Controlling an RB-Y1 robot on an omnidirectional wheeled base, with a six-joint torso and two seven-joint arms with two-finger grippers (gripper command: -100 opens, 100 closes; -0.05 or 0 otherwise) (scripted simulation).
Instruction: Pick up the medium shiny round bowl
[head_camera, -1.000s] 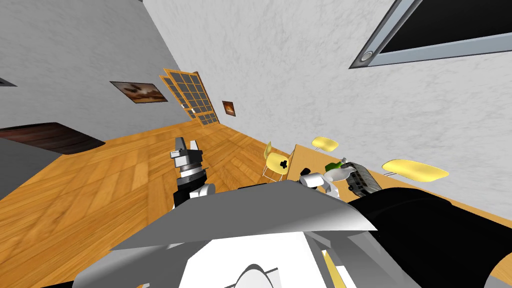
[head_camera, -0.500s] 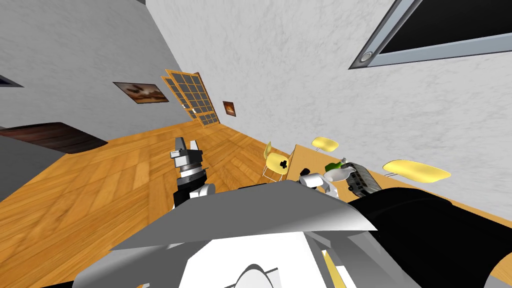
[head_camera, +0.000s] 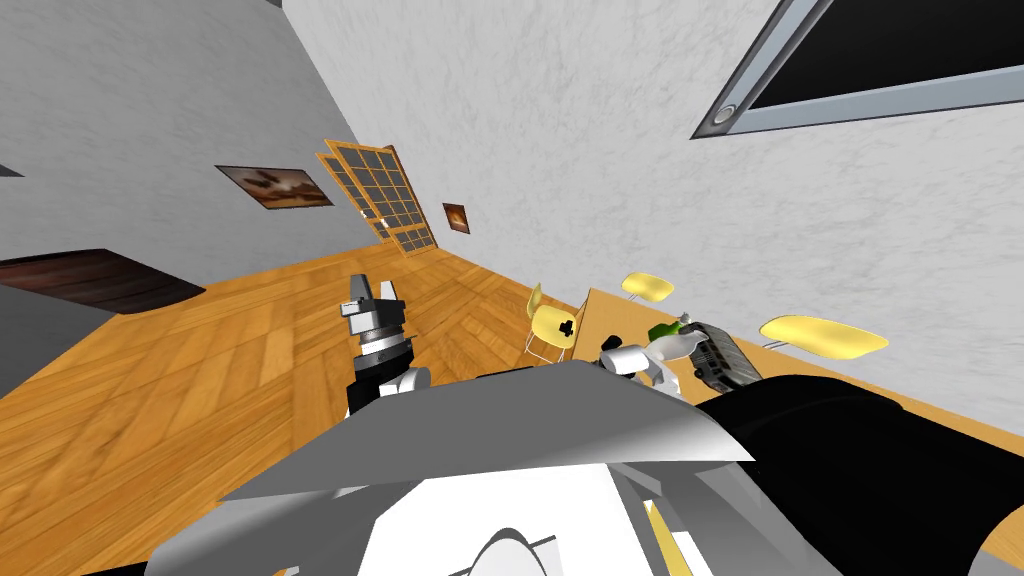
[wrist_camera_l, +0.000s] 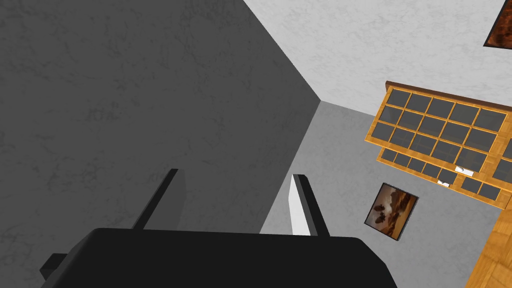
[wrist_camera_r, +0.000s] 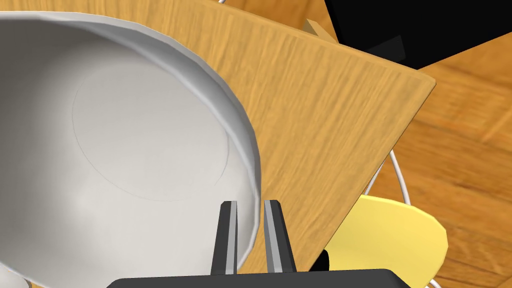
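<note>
White bowl: round, glossy, light grey-white inside, with a flat circular bottom. It is over the tabletop near a corner, its rim taken by the right hand. Whether its underside touches the wood cannot be told.
Right hand: closed to a narrow gap on the bowl's rim, with one finger inside the wall and the other outside it.
Tabletop: light brown wood grain; one corner juts out over the floor.
Floor: orange-brown wooden boards, seen past the tabletop's edge.
Yellow chair: rounded seat on thin white wire legs, just beyond the tabletop's corner and lower than the tabletop.
Black area: lies past the tabletop's far edge in the right wrist view.
Grey appliance: ribbed and box-shaped, on the tabletop on its wall side in the head view, near the bowl.
Green item: small, on the tabletop just beside the bowl; what it is cannot be told.
Further yellow seats: along the tabletop's wall side in the head view.
Left hand: raised over the open floor, well apart from the tabletop, with its fingers spread wide.
</note>
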